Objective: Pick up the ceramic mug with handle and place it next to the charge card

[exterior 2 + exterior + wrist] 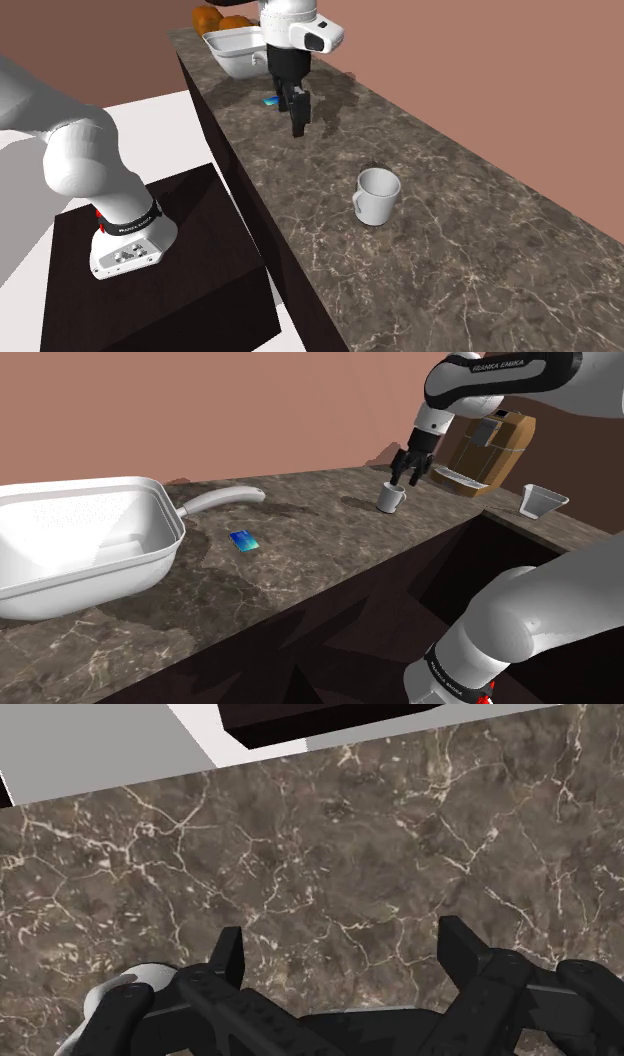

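The white mug [392, 498] with a handle stands upright on the dark marbled counter [330, 542]. In the second exterior view the mug [377, 195] has its handle turned toward the counter's front edge. My black gripper [410, 474] hangs open just above the mug in the shoulder view, holding nothing. In the second exterior view the gripper [299, 118] is in the air, apart from the mug. In the wrist view the open gripper [345, 959] has bare counter between its fingers, and the mug's rim [140, 979] lies outside one finger [228, 959]. The small blue card [243, 540] lies flat between pan and mug.
A large white pan [80, 542] with a long handle takes up the shoulder view's left. A brown and white appliance [490, 452] and a small white cup [543, 500] stand past the mug. The counter's front edge [250, 190] drops to the dark stand [170, 270].
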Robot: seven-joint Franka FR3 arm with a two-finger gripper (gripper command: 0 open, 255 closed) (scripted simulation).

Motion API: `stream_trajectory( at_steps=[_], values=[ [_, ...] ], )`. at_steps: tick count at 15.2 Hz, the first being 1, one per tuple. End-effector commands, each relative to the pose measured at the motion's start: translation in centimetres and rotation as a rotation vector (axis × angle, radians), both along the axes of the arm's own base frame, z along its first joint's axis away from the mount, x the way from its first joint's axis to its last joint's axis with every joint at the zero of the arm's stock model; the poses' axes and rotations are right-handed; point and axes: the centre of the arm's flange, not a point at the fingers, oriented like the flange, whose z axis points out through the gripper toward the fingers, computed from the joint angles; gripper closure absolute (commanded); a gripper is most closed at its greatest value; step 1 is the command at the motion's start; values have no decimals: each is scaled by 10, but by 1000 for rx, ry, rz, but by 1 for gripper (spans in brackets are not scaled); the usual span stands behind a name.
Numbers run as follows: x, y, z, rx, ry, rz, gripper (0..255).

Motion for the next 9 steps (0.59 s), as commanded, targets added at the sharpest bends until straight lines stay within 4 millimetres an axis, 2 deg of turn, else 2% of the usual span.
stream_trajectory(
  at_steps=[1,9],
  values=[
    [12,-25,-7,-2,-1,4,0],
    [55,-115,-40,-1,-5,13,0]
  ],
)
